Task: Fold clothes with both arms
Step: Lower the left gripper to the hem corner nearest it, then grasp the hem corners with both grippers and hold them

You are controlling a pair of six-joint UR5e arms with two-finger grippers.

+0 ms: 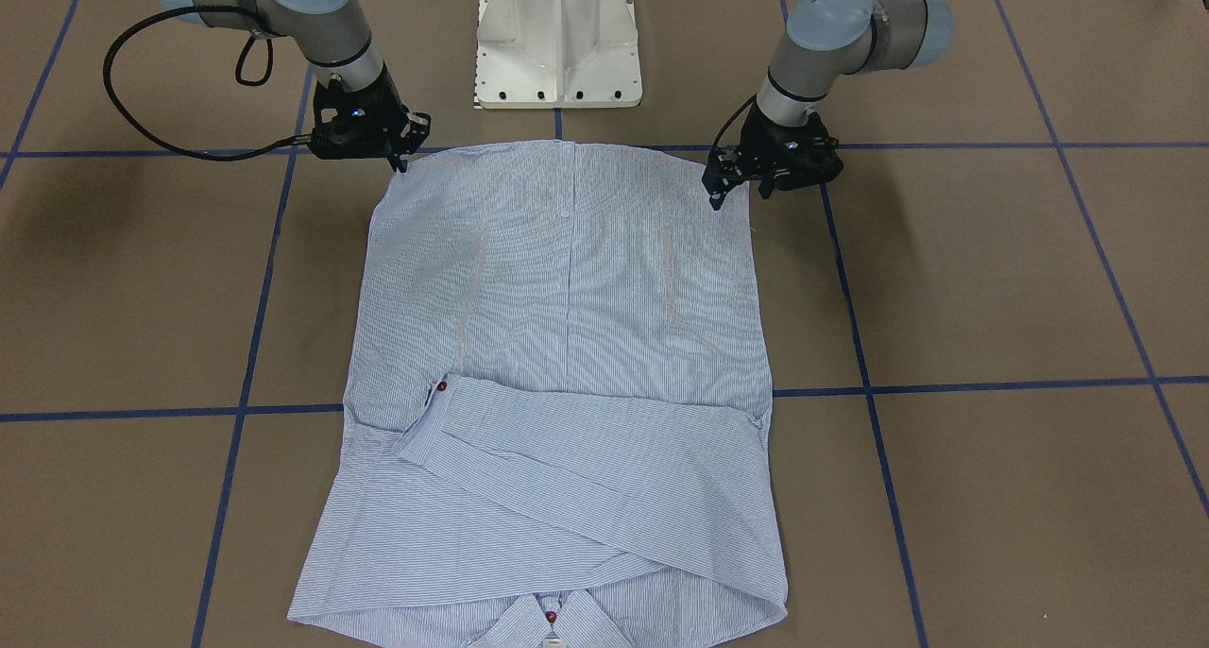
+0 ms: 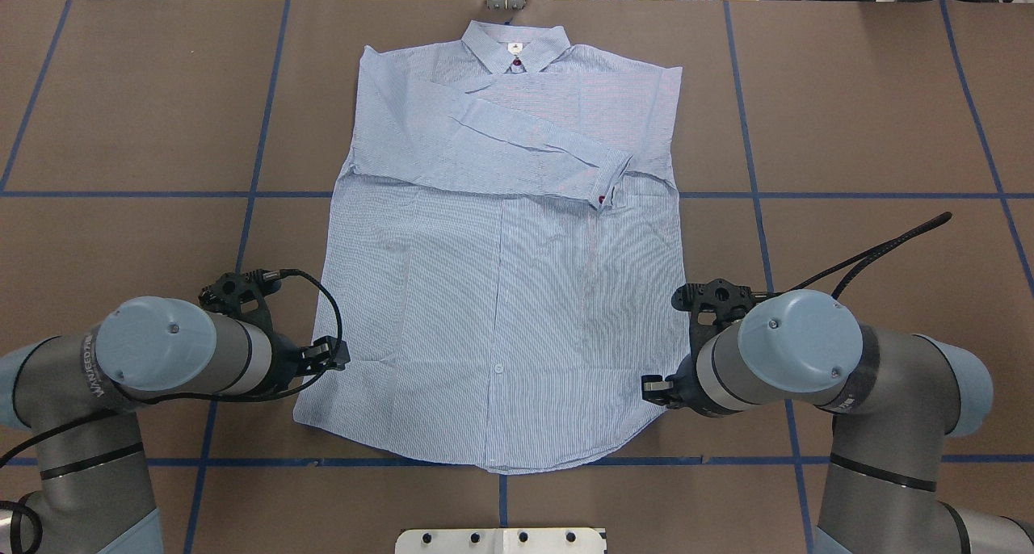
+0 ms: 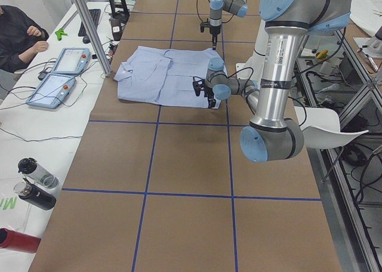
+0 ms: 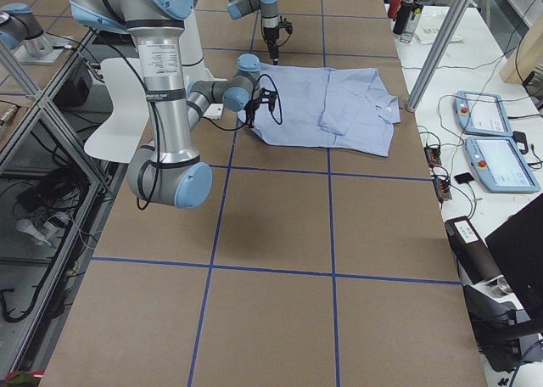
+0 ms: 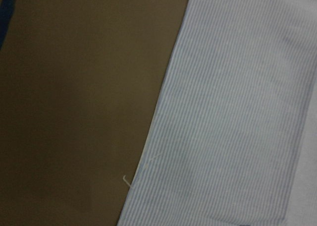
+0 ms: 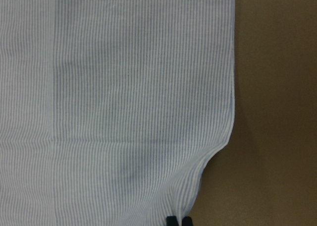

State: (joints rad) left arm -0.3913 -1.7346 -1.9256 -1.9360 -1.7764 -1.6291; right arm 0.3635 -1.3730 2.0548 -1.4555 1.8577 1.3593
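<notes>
On the table, straight out from the white base, I see the shirt lying flat with its front up. Its long axis runs from the robot's edge of the table to the operators' edge. The collar points at the operators' edge and the curved hem lies just short of the base. Both sleeves are folded across the chest, one over the other. The upper one ends in a cuff with a red button near the shirt's right side seam. A second red button sits at the collar, just under a small white neck label whose print is too small for me to read. White lettering runs along the left arm's grey tube, but I cannot make it out with any certainty.

The left gripper is at the hem corner on the robot's left. Its jaws are spread, with one finger over the cloth and the other over bare table, and nothing is held. The right gripper is at the opposite hem corner. In its wrist view the two black tips are drawn almost together right where the shirt's edge runs in. Some cloth is caught between them.
</notes>
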